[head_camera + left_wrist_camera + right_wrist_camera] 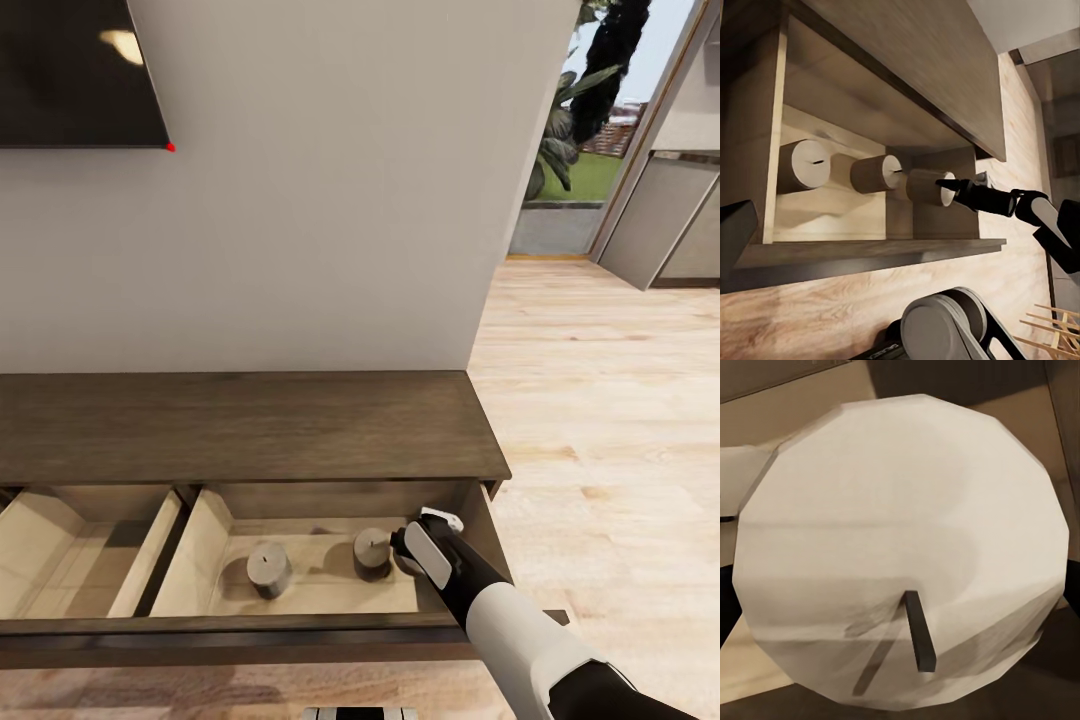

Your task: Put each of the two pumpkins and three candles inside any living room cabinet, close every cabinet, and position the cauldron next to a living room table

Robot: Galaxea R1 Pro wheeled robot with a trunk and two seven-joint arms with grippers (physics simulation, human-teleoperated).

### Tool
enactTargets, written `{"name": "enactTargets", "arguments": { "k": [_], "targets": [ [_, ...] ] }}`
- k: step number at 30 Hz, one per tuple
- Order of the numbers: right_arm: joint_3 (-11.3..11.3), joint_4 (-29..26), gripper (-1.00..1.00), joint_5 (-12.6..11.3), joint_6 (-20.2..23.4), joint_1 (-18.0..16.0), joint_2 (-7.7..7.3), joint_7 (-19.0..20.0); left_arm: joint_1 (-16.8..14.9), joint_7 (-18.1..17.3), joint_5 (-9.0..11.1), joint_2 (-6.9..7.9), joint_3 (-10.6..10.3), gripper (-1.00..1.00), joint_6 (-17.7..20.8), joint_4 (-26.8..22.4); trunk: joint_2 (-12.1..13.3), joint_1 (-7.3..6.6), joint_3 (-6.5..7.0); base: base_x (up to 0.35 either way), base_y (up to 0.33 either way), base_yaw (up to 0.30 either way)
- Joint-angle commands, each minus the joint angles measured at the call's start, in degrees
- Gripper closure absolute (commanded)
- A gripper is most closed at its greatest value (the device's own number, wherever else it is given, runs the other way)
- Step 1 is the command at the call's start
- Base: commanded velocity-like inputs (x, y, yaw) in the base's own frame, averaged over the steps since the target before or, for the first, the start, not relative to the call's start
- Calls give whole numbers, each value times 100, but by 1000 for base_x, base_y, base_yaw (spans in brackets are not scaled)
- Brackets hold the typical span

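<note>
Open cabinet (250,425) drawer (300,580) holding two standing candles (269,569), right hand (412,552) clamped on third candle (904,547) inside

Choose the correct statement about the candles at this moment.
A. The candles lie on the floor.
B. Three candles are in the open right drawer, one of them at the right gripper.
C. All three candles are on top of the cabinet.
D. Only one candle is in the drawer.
B: the left wrist view shows three candles in a row in the open drawer, the last at the right gripper.
</note>
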Motion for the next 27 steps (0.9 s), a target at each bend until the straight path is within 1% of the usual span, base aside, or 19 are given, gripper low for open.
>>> {"name": "enactTargets", "arguments": {
  "k": [1,4,6,7,10,12,16,24,26,27],
  "targets": [
    [13,-3,-100,0,-19,0,0,-2,0,0,-1,0,0,-100,0,2,0,0,0,0,0,0],
    [30,-15,-100,21,-56,0,0,0,0,0,0,0,-1,-100,0,0,0,0,0,0,0,0],
    [45,-17,-100,31,-226,0,0,19,0,0,-2,0,-1,-100,0,2,0,0,0,0,0,0],
    [54,-15,-100,34,-310,0,0,67,0,0,-4,0,-1,-100,0,3,0,0,0,0,0,0],
    [67,-17,-100,58,-451,0,0,443,0,0,0,0,-1,-100,0,3,0,0,0,0,0,0],
    [74,-17,-100,68,-476,0,0,530,0,0,0,0,-1,-100,0,3,0,0,0,0,0,0],
    [92,-18,-100,79,-506,4,0,585,0,0,0,0,-1,-100,0,1,0,0,0,0,0,0],
    [83,-1,-100,68,-472,9,0,597,0,0,-2,0,-1,-100,0,4,0,0,0,0,0,0],
    [65,10,-100,59,-328,4,0,578,0,0,-1,0,-1,-100,0,2,0,0,0,0,0,0],
    [52,10,-100,55,-168,3,0,568,0,0,0,0,-1,-100,0,2,0,0,0,0,0,0]
  ]
}}
